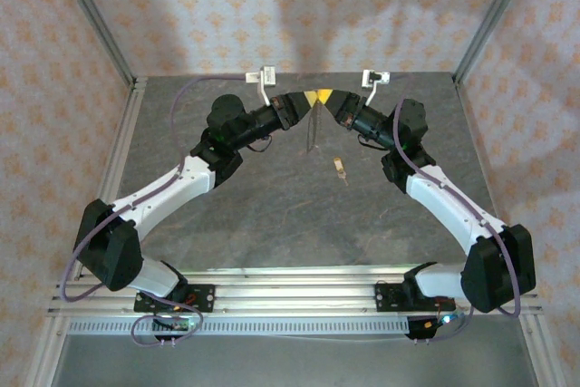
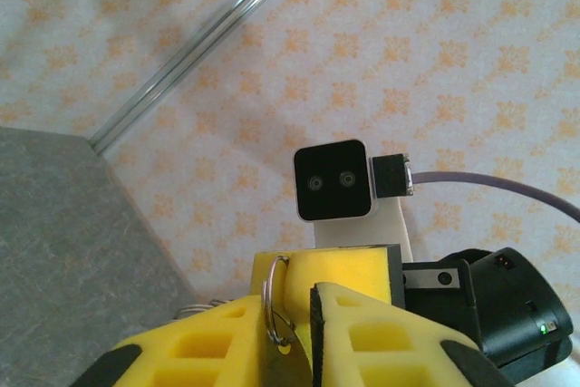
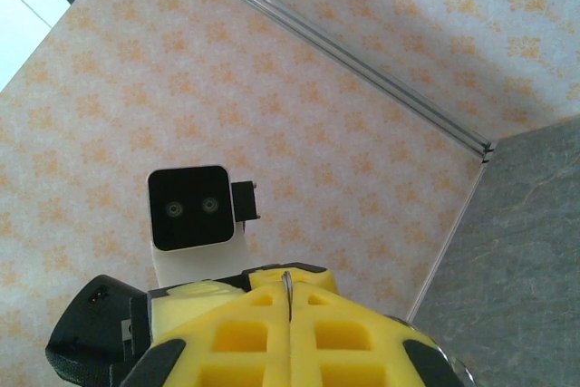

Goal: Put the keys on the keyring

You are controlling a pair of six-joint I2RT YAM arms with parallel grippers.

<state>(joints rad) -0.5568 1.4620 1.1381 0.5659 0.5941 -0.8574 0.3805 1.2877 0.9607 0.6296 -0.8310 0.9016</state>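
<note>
At the back centre, above the table, my two grippers meet tip to tip. The right gripper (image 3: 288,295) is shut on the edge of the keyring (image 3: 286,280), a thin grey wire ring. In the left wrist view the keyring (image 2: 272,301) stands edge-on inside my left gripper (image 2: 288,304), against its left finger. The jaws are closed to a narrow gap on the ring and on a flat metal piece with a hole (image 2: 285,355). A fine chain (image 1: 311,129) hangs below the grippers. A tiny brass key (image 1: 340,168) lies loose on the table, to the right of the chain.
The grey table (image 1: 272,215) has metal rails along its left and right edges, and patterned walls close it in. The right arm's wrist camera (image 2: 333,181) faces my left gripper at close range. Both arm bases sit on the rail at the near edge.
</note>
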